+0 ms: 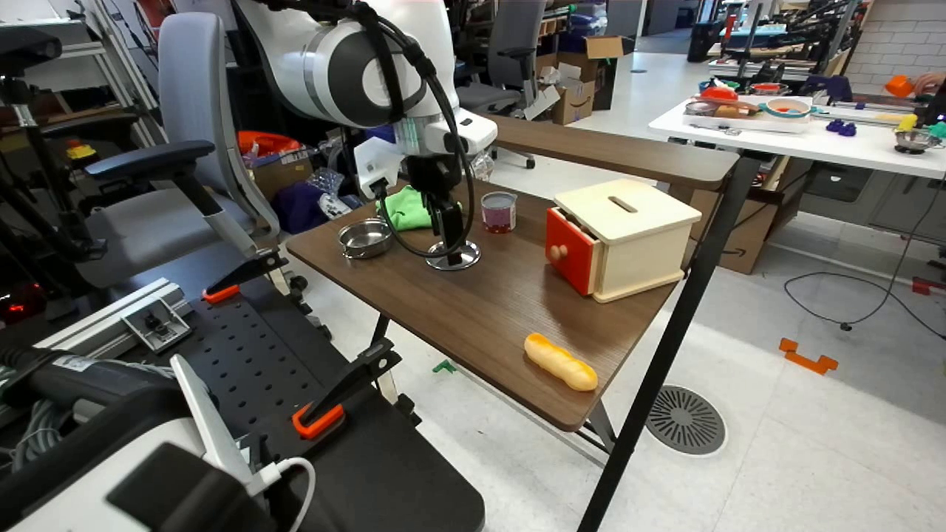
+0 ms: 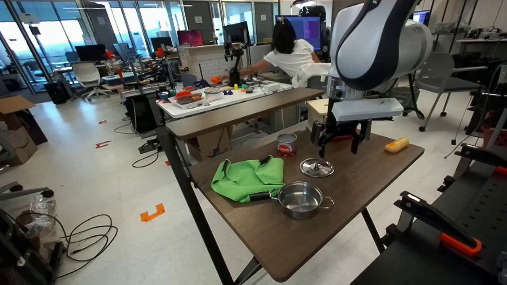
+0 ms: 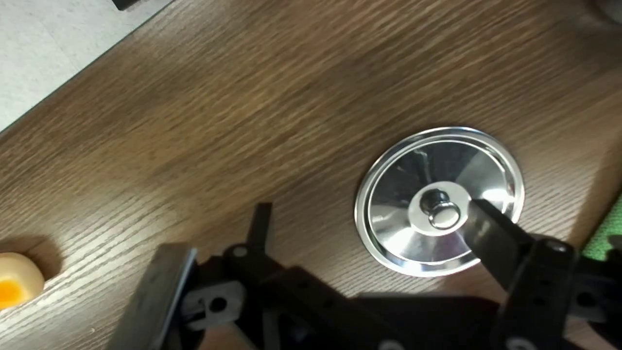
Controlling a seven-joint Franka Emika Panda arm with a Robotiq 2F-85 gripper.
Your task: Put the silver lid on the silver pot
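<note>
Brown wood-grain tabletop (image 3: 194, 121) bears the round, shiny silver metal lid (image 2: 317, 168), below the wide-parted, empty jaws of the black gripper (image 2: 338, 152) and nearer one finger (image 3: 498, 240). Probably light and stiff but slick, it invites a pinch on its small metal knob (image 3: 444, 216); the round, shallow silver metal pot (image 2: 300, 202) sits past it, farther from the jaws.

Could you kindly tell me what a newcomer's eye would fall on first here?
Probably the bright green cloth beside the silver pot on the table. Next might come the wooden box with its red door, also on the table, and the open end effector hanging near the silver lid.
</note>
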